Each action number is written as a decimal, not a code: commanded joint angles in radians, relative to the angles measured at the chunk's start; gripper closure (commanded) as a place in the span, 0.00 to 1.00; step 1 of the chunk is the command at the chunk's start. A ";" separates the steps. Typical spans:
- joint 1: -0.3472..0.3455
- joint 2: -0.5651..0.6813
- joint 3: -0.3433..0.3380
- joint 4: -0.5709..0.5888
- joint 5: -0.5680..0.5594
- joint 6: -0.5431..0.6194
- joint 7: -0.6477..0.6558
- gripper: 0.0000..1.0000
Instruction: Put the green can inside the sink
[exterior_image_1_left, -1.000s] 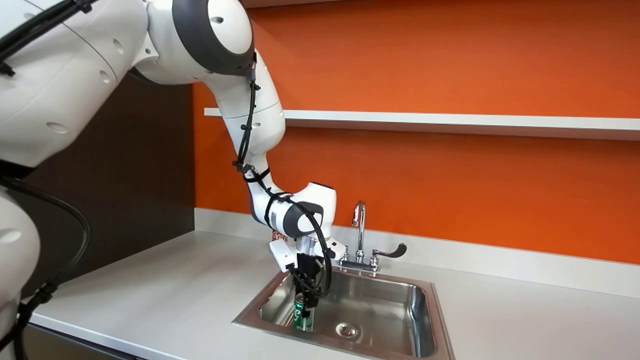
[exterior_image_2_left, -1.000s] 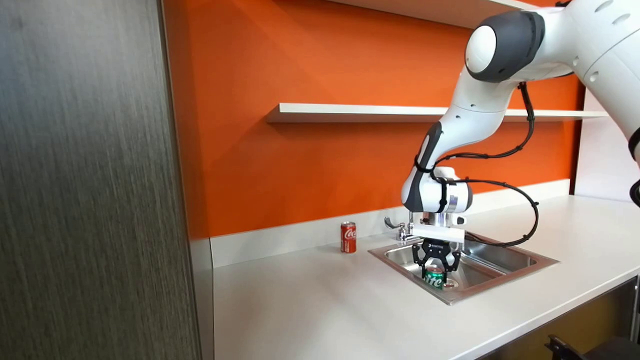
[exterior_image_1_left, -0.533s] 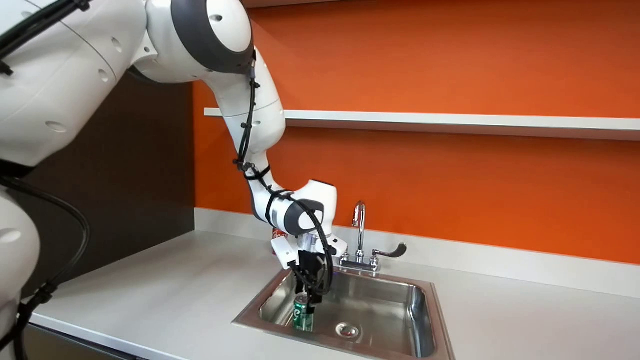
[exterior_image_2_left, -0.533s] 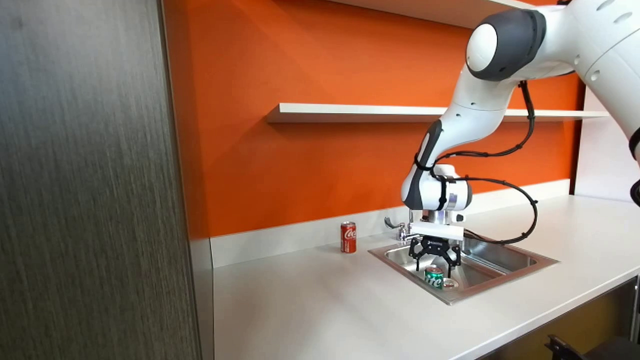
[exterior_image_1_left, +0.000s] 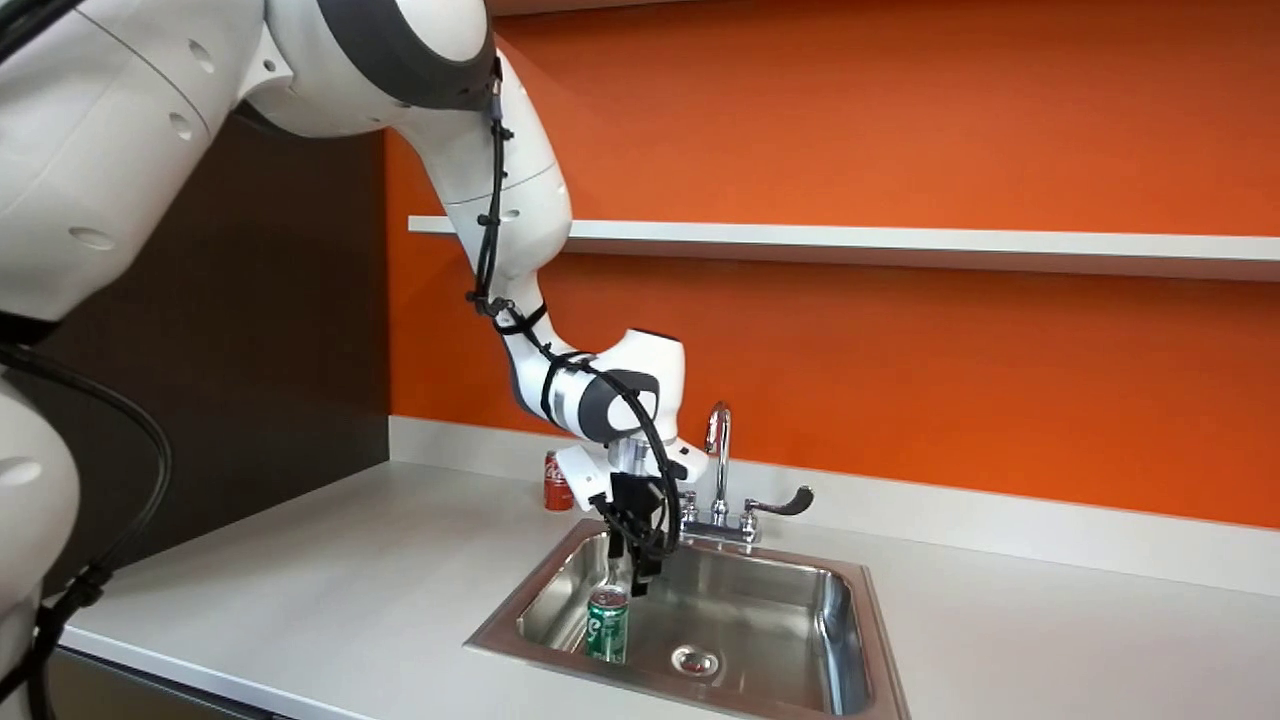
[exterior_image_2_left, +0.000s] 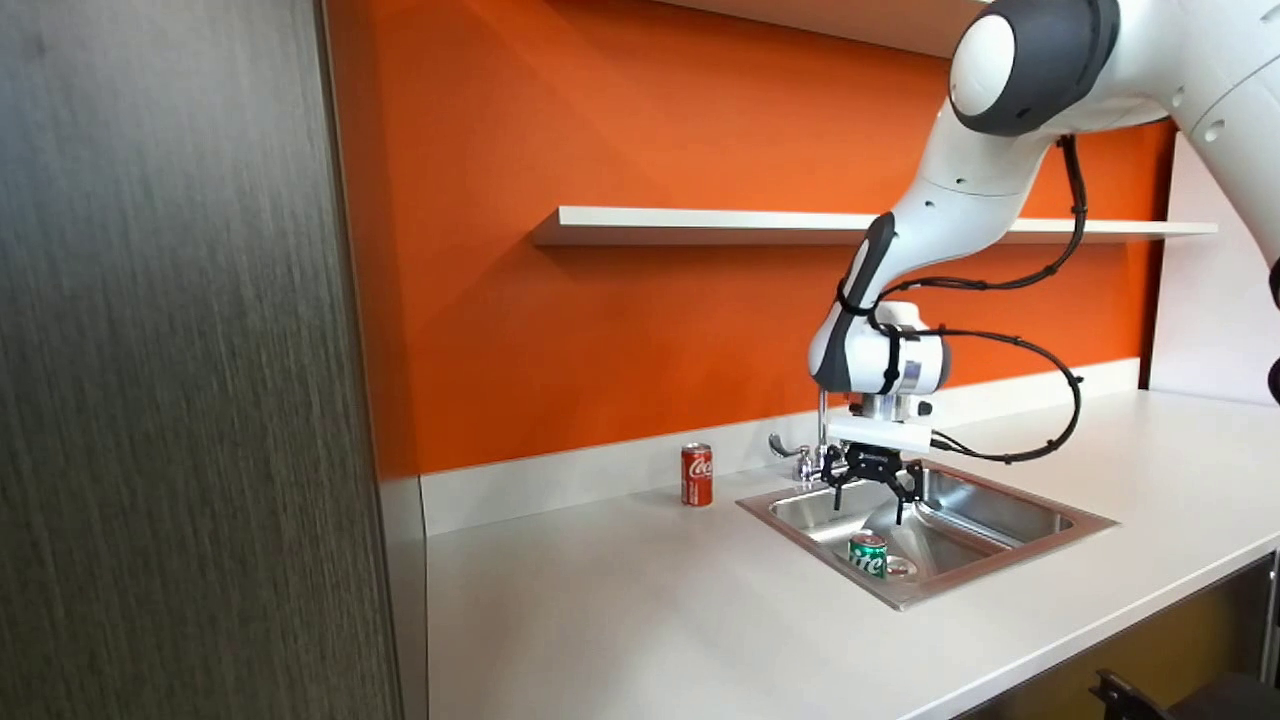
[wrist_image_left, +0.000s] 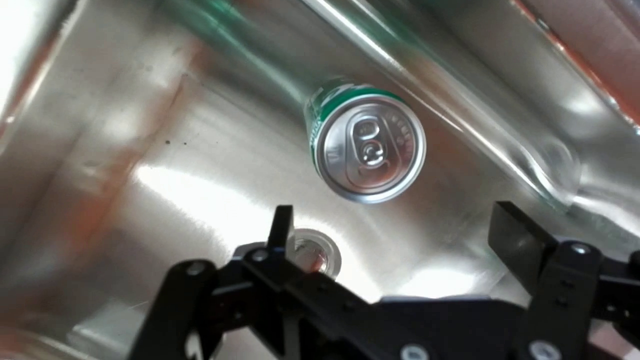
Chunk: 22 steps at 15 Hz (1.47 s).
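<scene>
The green can (exterior_image_1_left: 606, 628) stands upright on the floor of the sink (exterior_image_1_left: 770, 640), by one of its walls, in both exterior views. In the wrist view I look down on the silvery top of the green can (wrist_image_left: 367, 145), with part of its green side visible. My gripper (exterior_image_2_left: 868, 512) hangs above the can over the basin, its fingers wide apart. Nothing is between the two fingertips in the wrist view, where the gripper (wrist_image_left: 395, 225) appears below the can in the picture. The can and the fingers do not touch.
A red can (exterior_image_2_left: 697, 475) stands on the counter (exterior_image_2_left: 600, 600) near the back wall. Behind the sink rises a chrome faucet (exterior_image_1_left: 720, 465), with a handle (exterior_image_1_left: 785, 502) beside it. A white shelf (exterior_image_1_left: 900, 240) runs along the orange wall. The drain (exterior_image_1_left: 694, 660) lies near the can.
One second ago the fingers were around the green can. They have spread, and the gripper has risen clear of it. The can has stayed standing in the sink.
</scene>
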 joint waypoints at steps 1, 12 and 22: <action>-0.030 -0.099 0.027 -0.059 -0.014 -0.003 -0.112 0.00; 0.024 -0.399 0.078 -0.349 -0.189 0.084 -0.419 0.00; 0.081 -0.799 0.107 -0.658 -0.378 -0.065 -0.417 0.00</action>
